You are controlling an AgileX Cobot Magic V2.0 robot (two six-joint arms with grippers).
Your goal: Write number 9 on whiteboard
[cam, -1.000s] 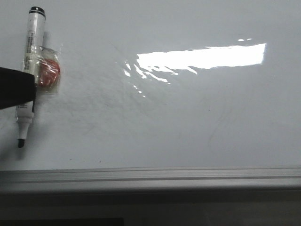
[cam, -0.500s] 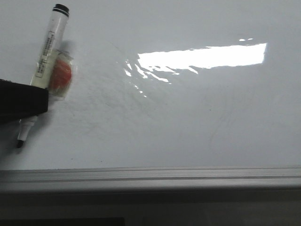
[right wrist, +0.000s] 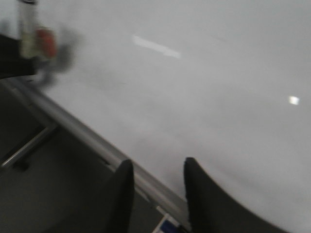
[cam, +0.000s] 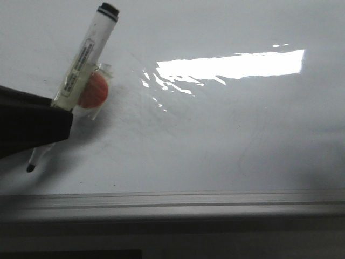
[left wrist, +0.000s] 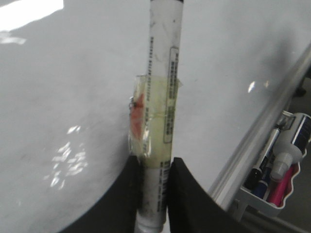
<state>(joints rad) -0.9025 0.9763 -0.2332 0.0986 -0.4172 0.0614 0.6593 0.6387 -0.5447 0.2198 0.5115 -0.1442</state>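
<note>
The left gripper (left wrist: 154,187) clamps a tilted marker (cam: 83,59), its tip seemingly touching the whiteboard (cam: 226,135) at near left. The right gripper (right wrist: 156,191) hangs parted, holding nothing.

The left gripper (left wrist: 154,194) has its two black fingers (left wrist: 127,199) pressed against a marker barrel between them. The right gripper (right wrist: 156,194) holds nothing, fingers parted.

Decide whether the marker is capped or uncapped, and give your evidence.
Uncapped. In the front view the marker shows its bare dark tip below the left gripper that clamps it, close to the whiteboard.
</note>
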